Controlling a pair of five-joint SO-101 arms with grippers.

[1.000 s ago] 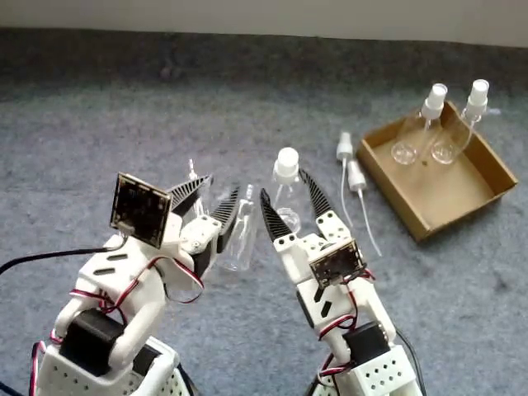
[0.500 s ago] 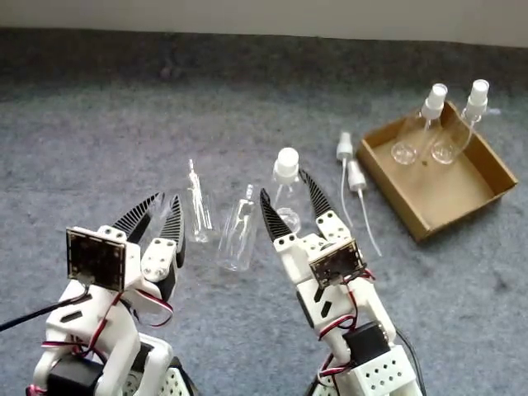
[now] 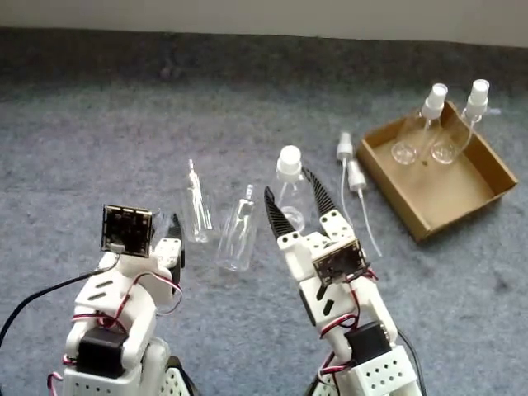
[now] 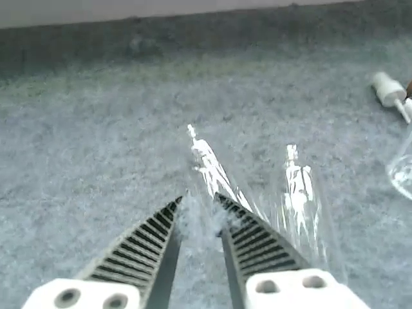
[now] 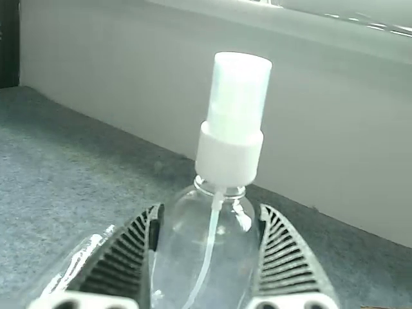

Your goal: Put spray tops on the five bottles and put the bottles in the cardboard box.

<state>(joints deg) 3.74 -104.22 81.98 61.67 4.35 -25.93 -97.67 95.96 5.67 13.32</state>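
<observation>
Box (image 3: 466,198) at the right holds two capped bottles (image 3: 410,139) in its far corner, two spray tops (image 3: 351,165) lie just beside it, the right gripper (image 3: 288,186) clasps a third bottle (image 3: 289,198), capped and upright, and the left gripper (image 4: 198,199) hangs slightly parted, empty, by two capless bottles (image 3: 237,233) lying flat.

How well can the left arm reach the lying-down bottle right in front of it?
Probably fine. The left gripper is nearly shut and the bottle lies just past its fingertips on the carpet, with nothing between them.

Grey carpet (image 3: 99,115), pale wall (image 3: 247,12) behind
</observation>
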